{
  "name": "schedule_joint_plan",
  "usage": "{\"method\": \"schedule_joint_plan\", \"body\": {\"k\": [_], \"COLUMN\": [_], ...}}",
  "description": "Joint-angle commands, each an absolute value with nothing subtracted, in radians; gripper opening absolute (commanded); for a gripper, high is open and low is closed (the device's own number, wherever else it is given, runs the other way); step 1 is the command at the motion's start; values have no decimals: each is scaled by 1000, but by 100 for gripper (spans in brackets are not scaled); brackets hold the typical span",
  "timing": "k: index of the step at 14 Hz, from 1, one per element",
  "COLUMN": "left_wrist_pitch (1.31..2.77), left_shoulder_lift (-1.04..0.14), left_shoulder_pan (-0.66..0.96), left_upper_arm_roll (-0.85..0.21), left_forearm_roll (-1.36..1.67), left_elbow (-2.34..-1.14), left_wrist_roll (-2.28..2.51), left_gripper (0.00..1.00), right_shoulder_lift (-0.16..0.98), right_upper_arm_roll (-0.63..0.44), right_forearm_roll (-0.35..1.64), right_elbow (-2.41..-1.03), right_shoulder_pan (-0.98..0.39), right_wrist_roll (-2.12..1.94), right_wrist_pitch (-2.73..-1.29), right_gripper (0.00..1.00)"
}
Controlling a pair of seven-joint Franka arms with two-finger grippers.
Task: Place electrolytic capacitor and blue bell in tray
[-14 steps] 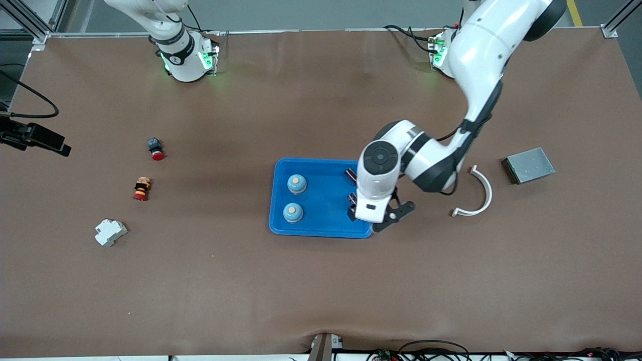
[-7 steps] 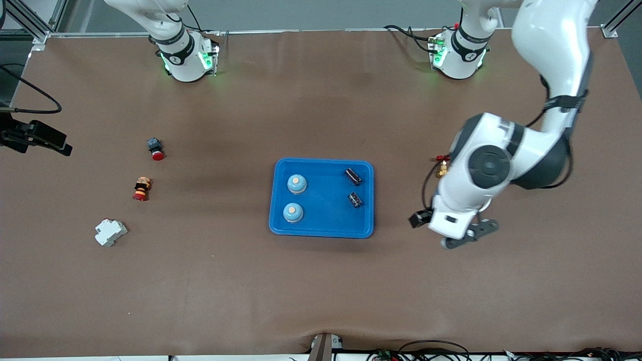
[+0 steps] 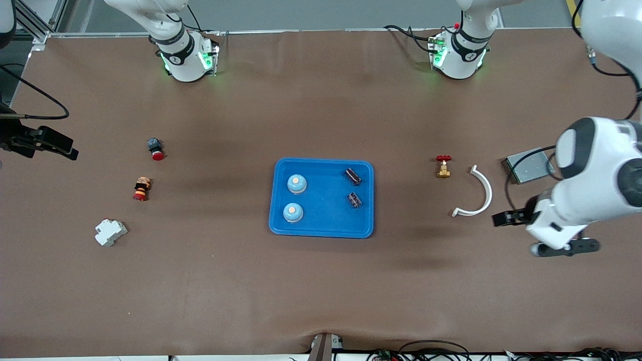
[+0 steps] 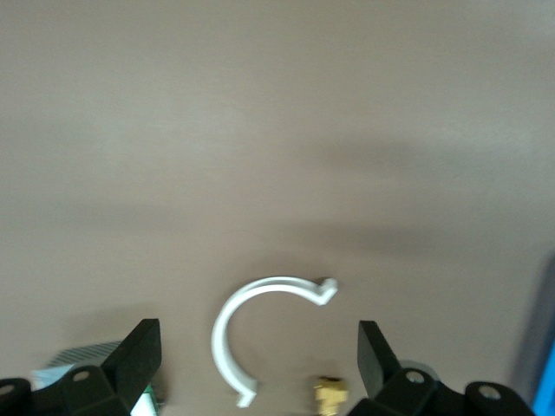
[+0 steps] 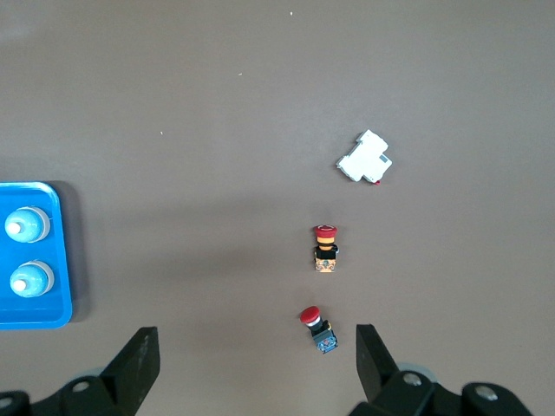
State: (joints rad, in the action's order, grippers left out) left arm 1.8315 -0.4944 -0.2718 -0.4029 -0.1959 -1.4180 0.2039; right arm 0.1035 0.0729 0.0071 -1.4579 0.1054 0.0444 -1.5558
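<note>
The blue tray (image 3: 326, 215) lies mid-table. Two blue bells (image 3: 297, 184) (image 3: 293, 212) stand in its half toward the right arm's end. Two dark electrolytic capacitors (image 3: 353, 175) (image 3: 355, 200) lie in its half toward the left arm's end. My left gripper (image 3: 524, 234) hangs open and empty over bare table beside the white curved clip (image 3: 484, 193), well off the tray. In the left wrist view the left gripper (image 4: 257, 364) frames that clip (image 4: 224, 334). My right gripper (image 5: 251, 364) waits high up, open and empty; the right wrist view shows the tray (image 5: 65, 260) and both bells (image 5: 26, 225).
A brass valve with a red handle (image 3: 443, 166) and a grey metal box (image 3: 526, 166) lie toward the left arm's end. Toward the right arm's end lie two red-capped push buttons (image 3: 155, 149) (image 3: 141, 189) and a white breaker (image 3: 110, 232).
The left arm has swung from above the tray's edge out toward its own end of the table, uncovering the capacitors and valve. The right arm has barely moved.
</note>
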Motion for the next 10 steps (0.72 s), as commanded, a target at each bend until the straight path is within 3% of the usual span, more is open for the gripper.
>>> {"method": "schedule_joint_plan", "body": {"k": [1, 2, 5, 10], "left_wrist_pitch": [1799, 1781, 1769, 1766], "left_shoulder_lift": [-414, -396, -304, -171], "left_shoulder_pan": [-325, -312, -140, -45], "left_upper_arm_roll": [-404, -379, -165, -75], "left_forearm_roll": [-149, -132, -54, -11], "left_elbow": [-1454, -1453, -1469, -1552], "left_wrist_roll": [60, 36, 15, 9], "left_gripper": [100, 100, 100, 100], "right_shoulder_lift": [69, 69, 68, 67], "right_upper_arm_roll": [86, 86, 86, 87], "right_forearm_roll": [-2, -2, -2, -2], "right_elbow": [-1493, -1494, -1493, -1493], "right_shoulder_pan": [120, 120, 120, 120], "right_wrist_roll": [31, 31, 31, 31], "right_wrist_pitch": [-1566, -1566, -1566, -1566], "right_gripper": [100, 100, 100, 100]}}
